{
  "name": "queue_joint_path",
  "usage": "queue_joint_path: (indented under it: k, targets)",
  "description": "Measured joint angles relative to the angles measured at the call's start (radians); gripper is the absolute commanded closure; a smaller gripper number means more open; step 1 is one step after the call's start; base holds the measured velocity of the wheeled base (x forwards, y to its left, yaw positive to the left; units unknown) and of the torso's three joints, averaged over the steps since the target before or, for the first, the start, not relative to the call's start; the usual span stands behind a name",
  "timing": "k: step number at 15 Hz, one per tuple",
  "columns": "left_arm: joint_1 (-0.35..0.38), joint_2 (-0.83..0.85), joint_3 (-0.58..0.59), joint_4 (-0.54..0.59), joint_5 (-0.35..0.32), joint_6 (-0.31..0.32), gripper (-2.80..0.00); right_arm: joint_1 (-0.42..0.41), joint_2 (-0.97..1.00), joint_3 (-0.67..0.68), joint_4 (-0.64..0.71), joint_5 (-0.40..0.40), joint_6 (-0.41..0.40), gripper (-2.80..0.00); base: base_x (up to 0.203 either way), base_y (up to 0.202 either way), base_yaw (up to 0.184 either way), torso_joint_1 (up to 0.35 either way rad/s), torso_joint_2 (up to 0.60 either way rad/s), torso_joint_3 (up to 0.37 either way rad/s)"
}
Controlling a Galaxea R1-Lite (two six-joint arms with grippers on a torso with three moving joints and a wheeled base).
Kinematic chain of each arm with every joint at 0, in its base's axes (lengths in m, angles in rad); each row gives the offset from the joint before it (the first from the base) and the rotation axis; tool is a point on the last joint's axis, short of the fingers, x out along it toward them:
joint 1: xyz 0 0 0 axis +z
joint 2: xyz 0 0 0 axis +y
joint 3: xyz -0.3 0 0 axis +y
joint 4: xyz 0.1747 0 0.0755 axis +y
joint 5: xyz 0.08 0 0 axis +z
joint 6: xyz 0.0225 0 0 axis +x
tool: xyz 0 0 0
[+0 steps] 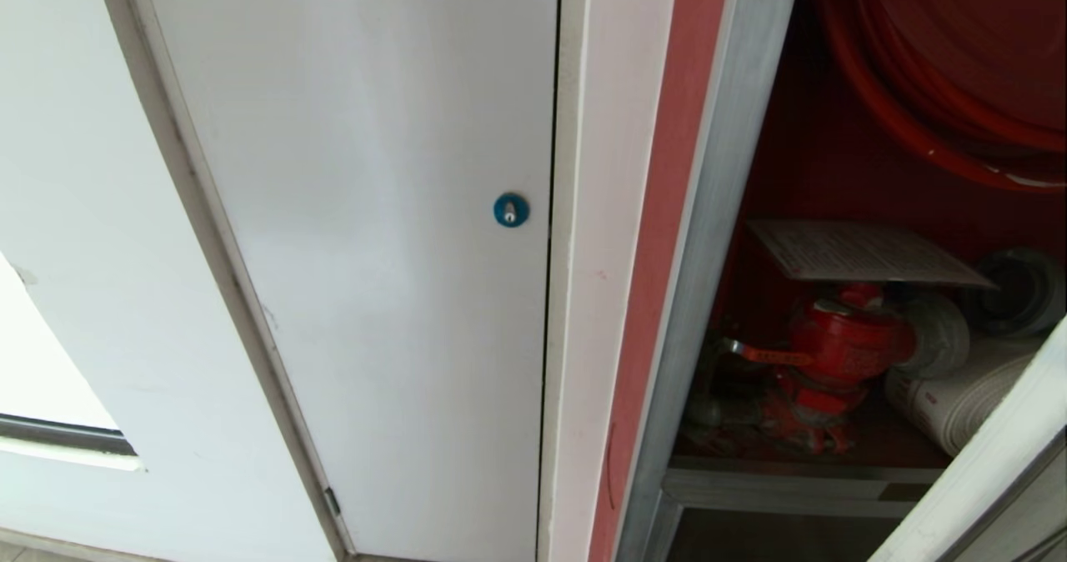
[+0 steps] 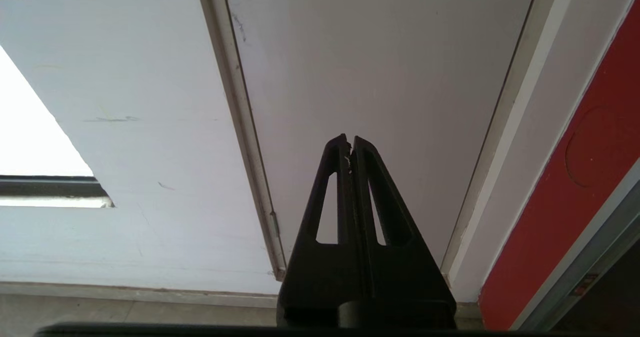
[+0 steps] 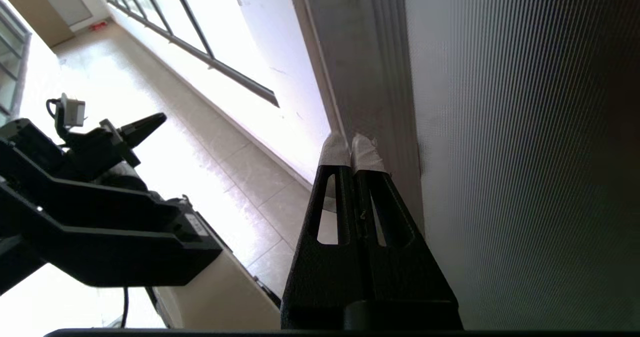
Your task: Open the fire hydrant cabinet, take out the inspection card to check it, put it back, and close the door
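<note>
The fire hydrant cabinet [image 1: 708, 237] stands open at the right of the head view, its inside red. The inspection card [image 1: 859, 252] lies flat on top of the red valve [image 1: 842, 345], under the red hose reel [image 1: 942, 70] and beside the white rolled hose [image 1: 959, 395]. The door [image 1: 992, 462] swings out at the lower right edge. In the right wrist view my right gripper [image 3: 351, 144] is shut and empty, its taped tips close against the door's silver frame [image 3: 370, 77] beside the dark glass [image 3: 525, 152]. My left gripper [image 2: 349, 142] is shut and empty, parked low facing the white panel.
A plain white panel [image 1: 358, 253] with a blue round lock [image 1: 511, 210] fills the wall left of the cabinet. A red strip [image 1: 667, 212] borders the cabinet frame. My parked left arm [image 3: 100, 142] and a tiled floor [image 3: 240, 177] below a window show in the right wrist view.
</note>
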Motion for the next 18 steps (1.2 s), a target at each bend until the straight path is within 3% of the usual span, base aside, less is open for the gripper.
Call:
queue_joint_path:
  k: [7, 12, 15, 18]
  targets:
    - [0.0, 0.0, 0.0, 0.0, 0.0, 0.0, 0.0, 0.006, 0.18, -0.029, -0.123, -0.004, -0.014, 0.0, 0.0, 0.0, 0.0, 0.0, 0.0, 0.0]
    - [0.0, 0.0, 0.0, 0.0, 0.0, 0.0, 0.0, 0.014, 0.322, -0.083, -0.131, -0.021, -0.117, 0.0, 0.0, 0.0, 0.0, 0.0, 0.0, 0.0]
    - [0.0, 0.0, 0.0, 0.0, 0.0, 0.001, 0.0, 0.078, 0.403, -0.126, -0.132, -0.087, -0.141, 0.0, 0.0, 0.0, 0.0, 0.0, 0.0, 0.0]
    - [0.0, 0.0, 0.0, 0.0, 0.0, 0.0, 0.0, 0.189, 0.466, -0.155, -0.166, -0.217, -0.161, 0.0, 0.0, 0.0, 0.0, 0.0, 0.0, 0.0]
